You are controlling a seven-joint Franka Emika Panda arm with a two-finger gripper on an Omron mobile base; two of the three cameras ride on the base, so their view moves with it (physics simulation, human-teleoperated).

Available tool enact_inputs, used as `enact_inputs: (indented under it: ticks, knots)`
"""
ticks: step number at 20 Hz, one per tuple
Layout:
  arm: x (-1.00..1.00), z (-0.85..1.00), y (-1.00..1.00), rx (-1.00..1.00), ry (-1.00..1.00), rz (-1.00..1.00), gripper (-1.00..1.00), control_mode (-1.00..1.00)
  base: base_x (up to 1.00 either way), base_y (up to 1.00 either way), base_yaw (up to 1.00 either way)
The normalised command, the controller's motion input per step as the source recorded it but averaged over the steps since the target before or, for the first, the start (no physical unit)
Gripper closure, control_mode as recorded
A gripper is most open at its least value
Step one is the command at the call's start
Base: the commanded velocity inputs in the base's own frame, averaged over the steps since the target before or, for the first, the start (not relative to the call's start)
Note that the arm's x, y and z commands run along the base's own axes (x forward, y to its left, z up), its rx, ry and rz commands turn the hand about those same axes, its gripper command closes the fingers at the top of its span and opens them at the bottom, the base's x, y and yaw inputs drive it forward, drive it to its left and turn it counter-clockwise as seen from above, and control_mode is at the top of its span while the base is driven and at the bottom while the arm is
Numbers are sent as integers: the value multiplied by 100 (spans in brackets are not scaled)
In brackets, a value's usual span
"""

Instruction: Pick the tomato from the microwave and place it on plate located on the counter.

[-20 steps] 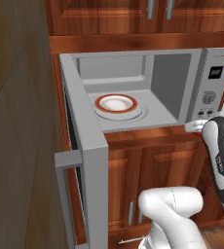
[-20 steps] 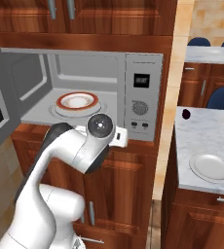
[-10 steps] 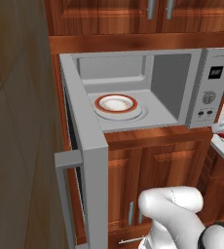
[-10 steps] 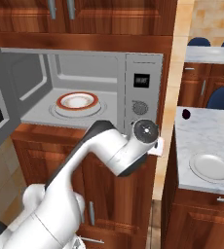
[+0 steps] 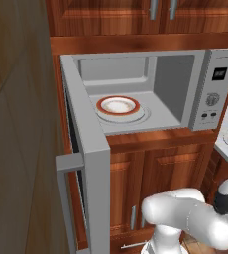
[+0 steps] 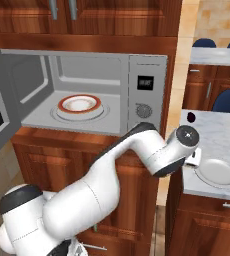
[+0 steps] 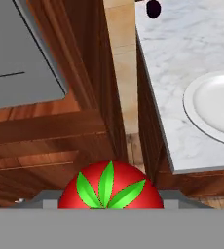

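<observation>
Beside the open microwave [image 6: 87, 95], I am hanging near the marble worktop [image 7: 182, 53] edge, my jaws clamping the tomato [image 7: 110, 187], the pale plate [image 7: 218, 108] lying just ahead among reddish wooden cabinets.

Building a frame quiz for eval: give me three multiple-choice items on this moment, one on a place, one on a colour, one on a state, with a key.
1. Where is the tomato?
A. On the rimmed plate in the microwave
B. At the tool, outside the microwave
C. On the pale plate

2. What colour is the rim of the plate in the microwave?
A. Blue
B. Green
C. Red-orange

3. What state is the microwave door in?
A. Swung open
B. Shut
C. Removed

Key: 1 B, the hand view shows the tomato right at the tool, with the counter and the pale plate ahead. 2 C, both base views show a red-orange ring. 3 A, the cavity of the microwave is exposed and the door stands out to the side.
</observation>
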Motion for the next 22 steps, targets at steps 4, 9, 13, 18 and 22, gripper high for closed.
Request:
enact_inputs:
  ticks: [4,9,13,18,22]
  knots:
    - [58,-54,-100,0,11,-3,100,-100,0,0,0]
    - [36,-41,-100,0,10,0,100,-100,0,0,0]
    - [2,-16,-82,0,6,0,100,-100,0,0,0]
    - [6,-19,-31,0,2,-5,100,-100,0,0,0]
    - [40,-39,-20,0,0,-4,100,-100,0,0,0]
